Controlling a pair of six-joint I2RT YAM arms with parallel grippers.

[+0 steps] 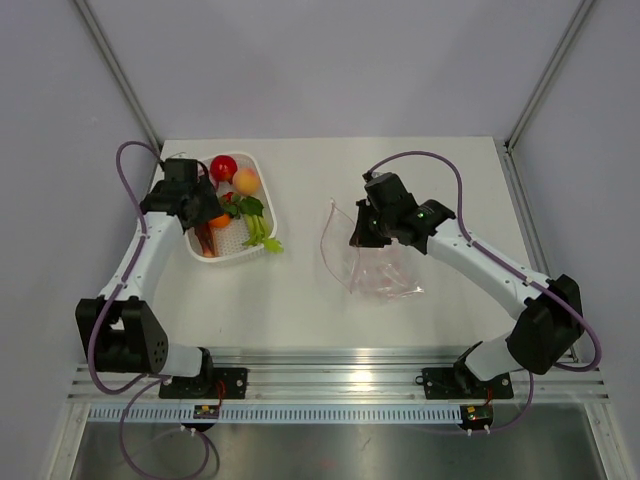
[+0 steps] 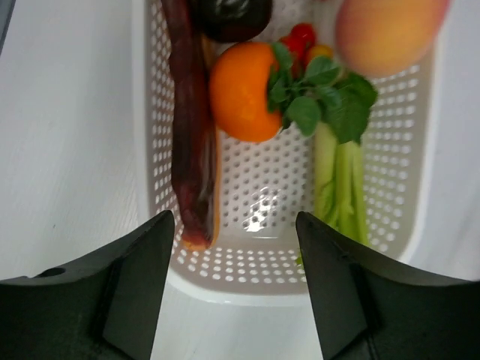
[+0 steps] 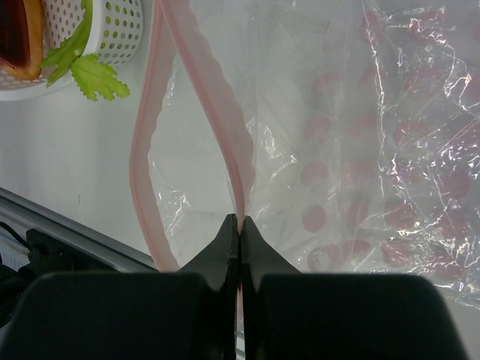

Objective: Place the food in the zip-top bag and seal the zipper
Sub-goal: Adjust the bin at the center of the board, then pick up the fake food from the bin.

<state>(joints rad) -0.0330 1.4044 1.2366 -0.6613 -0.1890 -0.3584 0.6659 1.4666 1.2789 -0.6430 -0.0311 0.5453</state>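
Top view: zip-top bag [image 1: 380, 272] is held up over the white table [image 1: 300, 320], right of centre. Its mouth faces the basket [image 1: 262, 180], with open room all round. Left gripper [image 1: 203, 215] hangs over the basket.

Left wrist: left gripper [image 2: 234, 225] is released, jaws wide, above perforated white plastic. Celery stalk [image 2: 341, 187] lies lengthwise in the basket, leaves at the near end, beside the round orange [image 2: 240, 90] and peach [image 2: 382, 34].

Right wrist: right gripper [image 3: 240, 225] is clenched on the pink zipper [image 3: 225, 127]. The mouth gapes; the film is clear and crinkly.

We see a pale white table [image 1: 300, 305], our white slotted basket [image 1: 228, 258] on its left half, a clear crinkled zip-top bag [image 1: 378, 272] held up well apart, right of centre
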